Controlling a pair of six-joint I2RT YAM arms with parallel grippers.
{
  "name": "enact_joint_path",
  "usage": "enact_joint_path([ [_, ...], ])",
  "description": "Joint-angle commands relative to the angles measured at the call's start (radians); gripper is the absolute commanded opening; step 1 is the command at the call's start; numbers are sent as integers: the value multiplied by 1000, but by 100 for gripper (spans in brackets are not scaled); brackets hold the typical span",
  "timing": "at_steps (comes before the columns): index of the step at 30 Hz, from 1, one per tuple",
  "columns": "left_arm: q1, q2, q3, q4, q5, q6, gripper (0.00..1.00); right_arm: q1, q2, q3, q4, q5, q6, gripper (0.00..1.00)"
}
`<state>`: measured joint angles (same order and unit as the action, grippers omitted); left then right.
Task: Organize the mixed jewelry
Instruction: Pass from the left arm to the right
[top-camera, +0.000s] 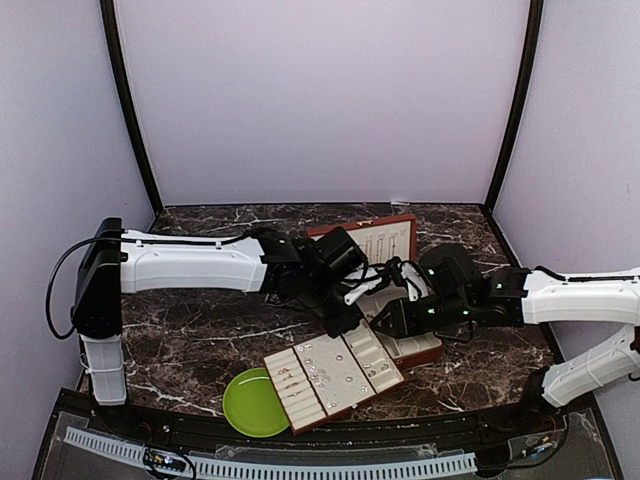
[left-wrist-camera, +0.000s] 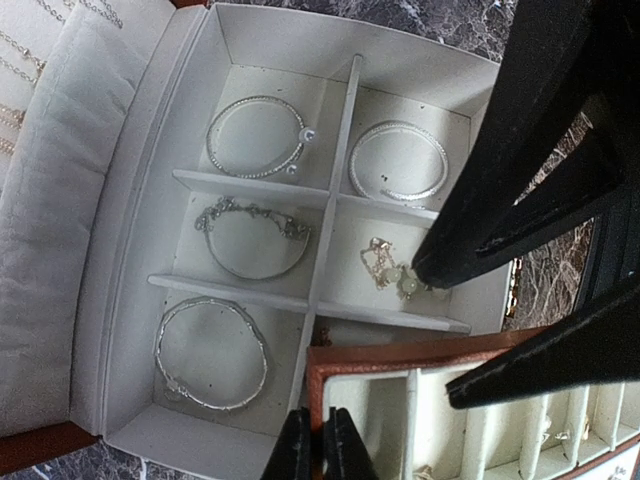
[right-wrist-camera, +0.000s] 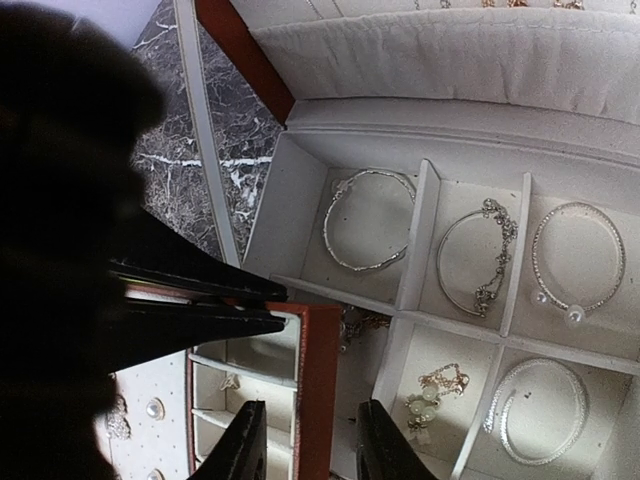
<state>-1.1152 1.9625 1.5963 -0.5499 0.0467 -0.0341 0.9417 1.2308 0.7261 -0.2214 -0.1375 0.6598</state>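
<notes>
The mixed jewelry shows as silvery bracelets (left-wrist-camera: 255, 137) and a beaded chain (right-wrist-camera: 432, 400) in the open box's white compartments (left-wrist-camera: 330, 195), plus tiny studs (top-camera: 318, 372) on the cream-lined tray (top-camera: 350, 365). My left gripper (left-wrist-camera: 322, 440) is shut on the tray's reddish-brown edge (left-wrist-camera: 400, 358) at its corner, which overlaps the box's near compartment. My right gripper (right-wrist-camera: 315, 445) straddles the adjoining edge (right-wrist-camera: 318, 360), jaws apart with a gap on each side. In the top view both grippers, left (top-camera: 340, 318) and right (top-camera: 385, 322), meet at the tray's far corner.
A green plate (top-camera: 253, 402) lies at the front left, touching the tray. The reddish-brown box (top-camera: 385, 240) stands open behind the tray, its lid lining holding chains. Dark marble tabletop (top-camera: 200, 330) spreads to the left. Purple walls enclose the table.
</notes>
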Motion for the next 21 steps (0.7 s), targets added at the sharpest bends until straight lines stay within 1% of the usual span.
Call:
enact_joint_path([
  [1,-6,-11,34,41,18,-2,0,25,12,-13,30,1,-18,31],
  [6,-6,-9,28,58,21,-8,0,26,25,-35,26,37,18,32],
  [10,-6,-8,7,72,27,-16,0,25,-34,-89,98,60,97,36],
  [13,-6,-12,-5,82,34,-24,0,26,-79,-115,110,85,124,37],
  [16,-6,-16,-12,101,44,-28,0,26,-102,-128,102,93,129,38],
  [21,-6,-13,-8,112,42,-22,0,26,-83,-114,64,74,107,36],
])
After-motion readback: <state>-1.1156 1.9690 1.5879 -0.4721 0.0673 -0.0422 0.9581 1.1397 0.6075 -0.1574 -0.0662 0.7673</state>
